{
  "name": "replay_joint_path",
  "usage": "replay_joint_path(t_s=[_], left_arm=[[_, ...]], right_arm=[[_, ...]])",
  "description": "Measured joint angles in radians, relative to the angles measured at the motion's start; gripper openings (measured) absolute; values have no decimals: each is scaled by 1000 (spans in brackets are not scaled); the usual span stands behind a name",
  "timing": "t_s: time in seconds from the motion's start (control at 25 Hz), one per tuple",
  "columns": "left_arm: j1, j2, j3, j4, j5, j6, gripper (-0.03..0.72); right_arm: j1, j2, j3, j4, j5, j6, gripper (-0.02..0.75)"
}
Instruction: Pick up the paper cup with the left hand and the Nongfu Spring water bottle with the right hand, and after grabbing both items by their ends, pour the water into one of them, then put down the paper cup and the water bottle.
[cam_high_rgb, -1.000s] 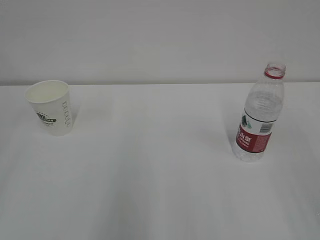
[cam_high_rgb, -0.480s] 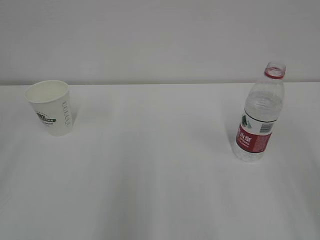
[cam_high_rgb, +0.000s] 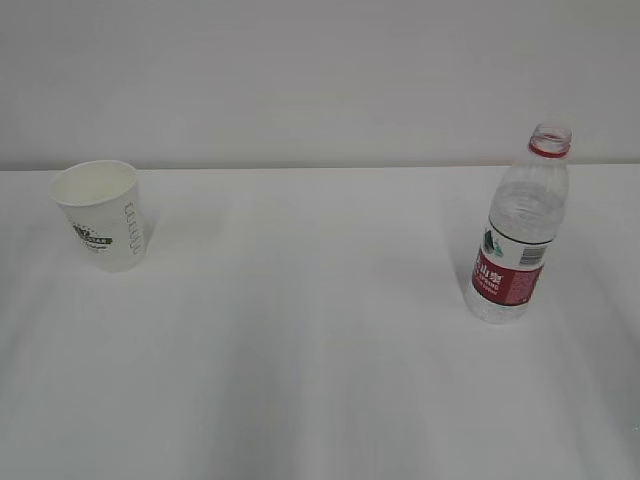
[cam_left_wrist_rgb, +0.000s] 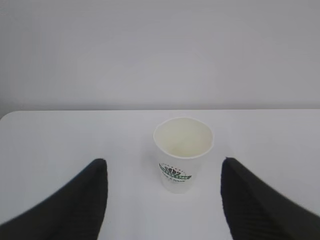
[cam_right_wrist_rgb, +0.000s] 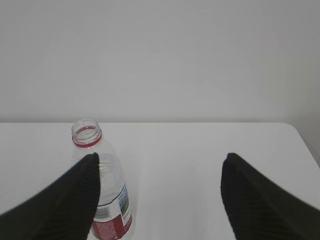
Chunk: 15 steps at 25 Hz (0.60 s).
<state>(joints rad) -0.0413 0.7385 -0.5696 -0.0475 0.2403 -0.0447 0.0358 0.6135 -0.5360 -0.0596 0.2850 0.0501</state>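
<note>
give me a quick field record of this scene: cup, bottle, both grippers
cup: upright on the table, far left, looks empty
bottle: upright, right side, uncapped, well apart from cup
left gripper: open, fingers either side of cup, short of it
right gripper: open, holding nothing; bottle off-centre behind its left finger
</note>
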Motion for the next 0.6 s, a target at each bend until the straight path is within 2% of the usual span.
replay_joint_path(t_s=[0.6], left_arm=[[0, 202, 0, 0, -206, 0, 516]], right_arm=[[0, 180, 0, 0, -167, 2, 568]])
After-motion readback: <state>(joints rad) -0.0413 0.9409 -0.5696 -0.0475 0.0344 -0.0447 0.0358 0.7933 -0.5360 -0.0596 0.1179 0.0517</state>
